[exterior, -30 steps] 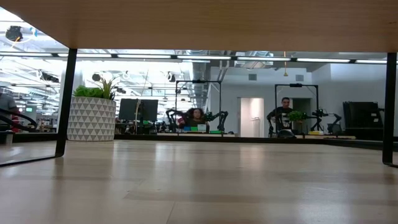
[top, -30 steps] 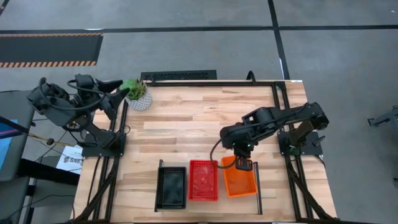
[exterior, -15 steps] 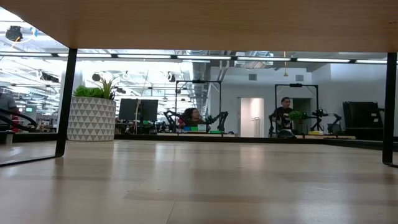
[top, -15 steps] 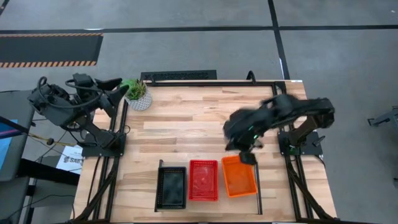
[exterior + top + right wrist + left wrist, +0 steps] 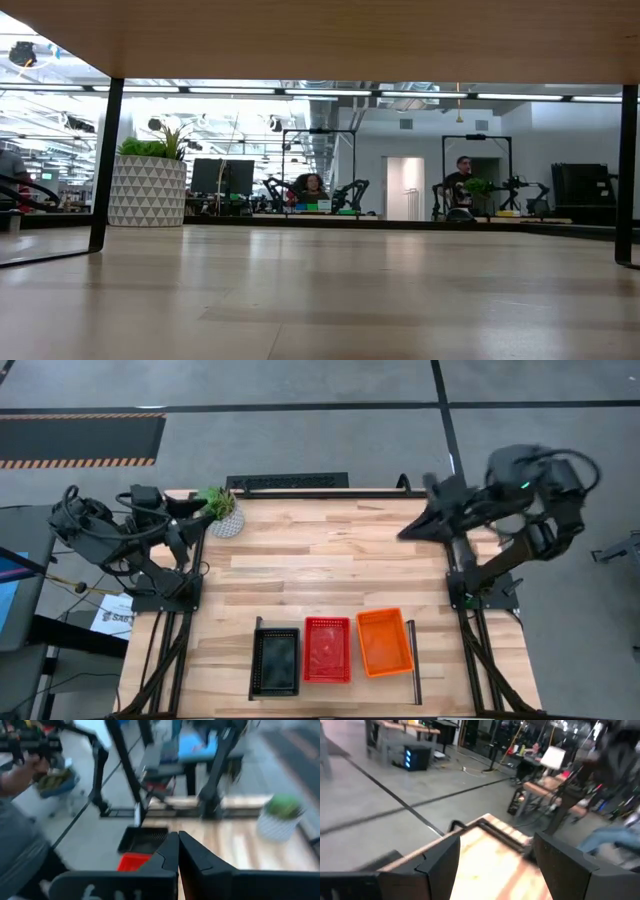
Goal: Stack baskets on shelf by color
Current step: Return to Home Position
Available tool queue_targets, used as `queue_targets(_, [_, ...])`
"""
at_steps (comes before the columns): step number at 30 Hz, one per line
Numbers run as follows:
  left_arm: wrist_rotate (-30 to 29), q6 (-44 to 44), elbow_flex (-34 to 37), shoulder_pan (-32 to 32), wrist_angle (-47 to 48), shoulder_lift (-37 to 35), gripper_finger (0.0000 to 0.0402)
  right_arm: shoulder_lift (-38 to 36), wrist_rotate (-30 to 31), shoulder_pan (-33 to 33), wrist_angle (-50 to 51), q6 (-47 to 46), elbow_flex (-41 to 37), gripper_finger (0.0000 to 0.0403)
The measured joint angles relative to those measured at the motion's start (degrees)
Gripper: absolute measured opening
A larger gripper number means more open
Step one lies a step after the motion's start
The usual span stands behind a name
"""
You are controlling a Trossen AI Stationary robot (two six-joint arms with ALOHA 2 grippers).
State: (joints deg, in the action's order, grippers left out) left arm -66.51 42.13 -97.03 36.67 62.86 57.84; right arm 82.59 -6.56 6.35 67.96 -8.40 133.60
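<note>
The right arm has swung up and away from the orange plastic mesh basket (image 5: pixel 384 642) and is folding back over the worktop's (image 5: pixel 330 560) far right corner. Along the near edge, the light wooden black-railed shelf (image 5: pixel 414 670) is holding the black mesh basket (image 5: pixel 275 661), the red mesh basket (image 5: pixel 327 649) and the orange one side by side, long axes running near to far. The right tool (image 5: pixel 178 837), clenched on nothing, is hanging well apart from them, farther back. The left tool (image 5: pixel 497 840) is waiting released at the far left corner.
</note>
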Motion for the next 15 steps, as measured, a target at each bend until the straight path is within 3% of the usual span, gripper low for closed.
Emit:
queue_targets(4, [-0.4,-0.7,0.0,-0.5,2.5,-0.5,0.0242,-4.0,-4.4,-8.2,-1.6,3.4,0.0,0.0026])
queue_targets(8, [3.9,1.2,0.0,-0.7,4.0,-2.7,0.0242,-8.0,-7.1,-15.5,0.2,4.6,0.1,0.0030])
queue_targets(12, [8.1,0.7,1.2,-0.7,4.5,-6.3,0.0242,-11.0,-7.3,-17.9,1.8,5.5,-2.2,0.0032])
queue_targets(15, [8.0,-0.9,4.2,-0.7,4.3,-9.4,0.0242,-14.8,-7.3,-17.9,0.3,5.4,-9.3,0.0031])
